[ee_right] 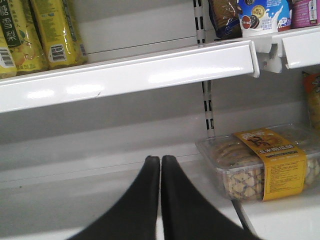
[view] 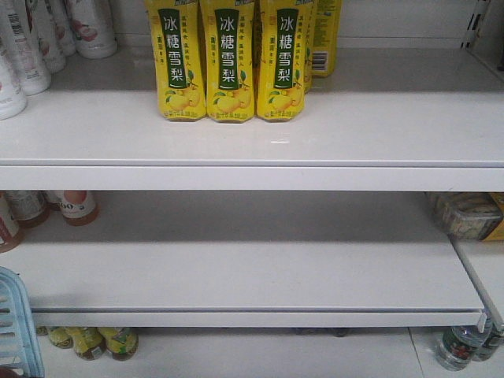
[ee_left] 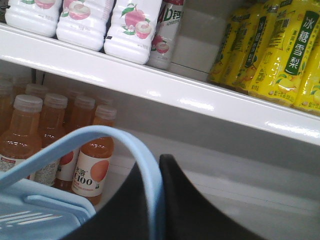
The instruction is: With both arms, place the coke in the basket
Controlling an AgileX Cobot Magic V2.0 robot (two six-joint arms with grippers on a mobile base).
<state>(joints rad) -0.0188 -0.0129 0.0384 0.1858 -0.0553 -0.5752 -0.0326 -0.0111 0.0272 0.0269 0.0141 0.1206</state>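
Note:
The light blue basket [view: 16, 323] shows only as a slotted corner at the lower left of the front view. In the left wrist view its thin loop handle [ee_left: 107, 134] arches up and runs down between the black fingers of my left gripper [ee_left: 159, 167], which is shut on it. Part of the basket's body [ee_left: 30, 215] lies below left. My right gripper [ee_right: 160, 159] is shut with nothing between its fingers, held level in front of the bare white lower shelf [ee_right: 75, 195]. The coke is out of view.
Yellow pear-drink bottles [view: 228, 63] stand on the upper shelf [view: 252, 177], with white peach-drink bottles [ee_left: 80, 20] to their left. Orange C100 bottles [ee_left: 92, 165] stand on the lower shelf behind the handle. A clear cookie box [ee_right: 265, 165] sits right of the right gripper.

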